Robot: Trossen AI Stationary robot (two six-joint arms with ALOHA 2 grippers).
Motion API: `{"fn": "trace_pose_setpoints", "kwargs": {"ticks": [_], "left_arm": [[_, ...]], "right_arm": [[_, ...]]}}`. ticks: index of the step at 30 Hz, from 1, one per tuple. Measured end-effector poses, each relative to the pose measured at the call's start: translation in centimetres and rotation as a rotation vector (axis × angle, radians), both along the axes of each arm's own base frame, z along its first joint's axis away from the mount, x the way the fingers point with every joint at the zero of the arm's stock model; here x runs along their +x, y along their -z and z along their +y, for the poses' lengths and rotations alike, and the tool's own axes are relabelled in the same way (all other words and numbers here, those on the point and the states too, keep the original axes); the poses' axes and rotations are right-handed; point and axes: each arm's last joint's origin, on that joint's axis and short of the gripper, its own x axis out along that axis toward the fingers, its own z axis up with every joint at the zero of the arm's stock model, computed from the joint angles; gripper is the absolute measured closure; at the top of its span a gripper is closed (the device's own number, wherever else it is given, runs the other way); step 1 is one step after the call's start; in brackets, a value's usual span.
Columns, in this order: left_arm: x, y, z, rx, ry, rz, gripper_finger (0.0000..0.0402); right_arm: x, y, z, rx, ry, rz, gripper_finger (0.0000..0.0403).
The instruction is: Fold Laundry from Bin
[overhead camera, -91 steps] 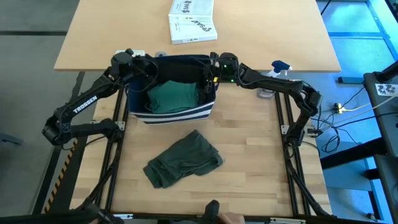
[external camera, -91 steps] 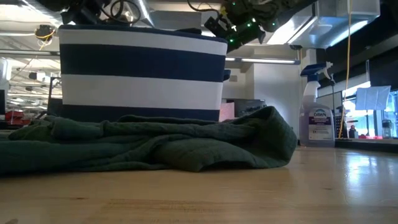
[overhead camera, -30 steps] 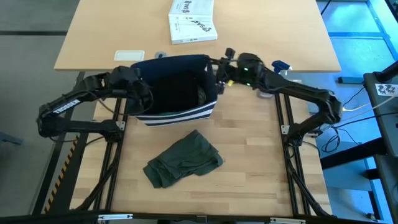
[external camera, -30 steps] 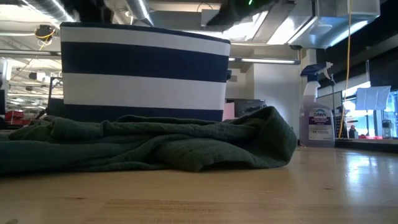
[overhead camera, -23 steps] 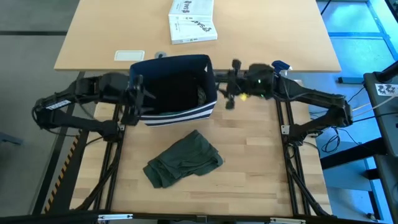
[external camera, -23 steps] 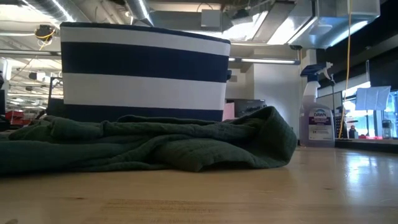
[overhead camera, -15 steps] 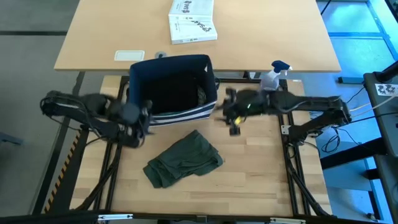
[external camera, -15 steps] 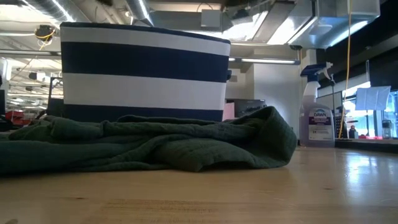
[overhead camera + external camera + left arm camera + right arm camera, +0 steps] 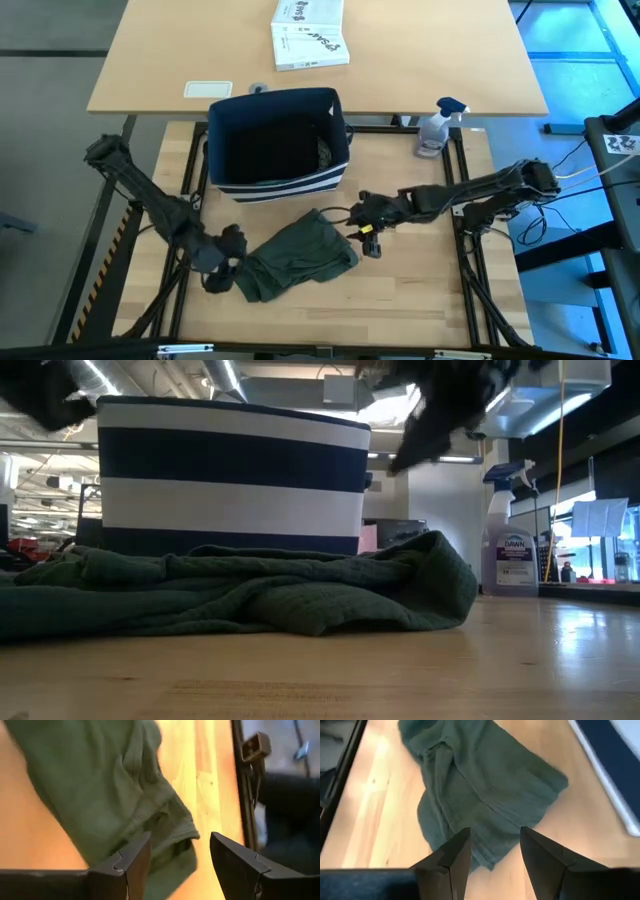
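Both arms have swung away from the bin (image 9: 279, 140) and down to the green cloth (image 9: 296, 256) lying crumpled on the tabletop (image 9: 420, 270). Left gripper (image 9: 222, 262) and right gripper (image 9: 366, 222) hover beside it, fingers apart, holding nothing. Next, each should pinch an edge to spread it.

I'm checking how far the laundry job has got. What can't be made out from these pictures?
- Bin contents: in the high view its inside is too dark to read; in the low view its striped wall hides them.
- Olive-green garment: bunched up, so its type is unclear; the wrist views cut it off.
- Left hand and right hand: open, nothing between their fingers; cloth contact unclear.
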Motion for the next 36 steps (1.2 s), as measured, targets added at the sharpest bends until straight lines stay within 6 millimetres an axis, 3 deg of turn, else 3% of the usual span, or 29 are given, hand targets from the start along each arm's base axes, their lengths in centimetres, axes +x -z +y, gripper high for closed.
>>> {"fn": "trace_pose_setpoints", "kwargs": {"ticks": [6, 14, 22, 32, 36], "left_arm": [[-2.6, 4.1, -1.5, -0.213, -0.289, 0.009, 0.0208], [-6.0, 6.8, -2.7, -0.5, -0.602, 0.104, 0.0208], [-7.9, 8.4, -2.6, -0.609, -0.764, 0.121, 0.0208], [-7.9, 10.8, -1.2, -0.552, -0.806, 0.227, 0.0208], [-7.8, 11.6, -1.3, -0.639, -0.791, 0.206, 0.0208]], "right_arm": [[-0.9, 3.9, -1.0, 0.094, 0.094, 0.007, 0.0233], [-1.1, 4.5, -1.3, 0.081, 0.105, 0.009, 0.0233], [-1.0, 4.4, -1.3, 0.048, 0.063, -0.011, 0.0233], [-1.4, 5.8, -3.1, 0.102, 0.053, -0.01, 0.0233], [-1.8, 6.9, -4.0, 0.159, 0.035, -0.036, 0.0233]]}}
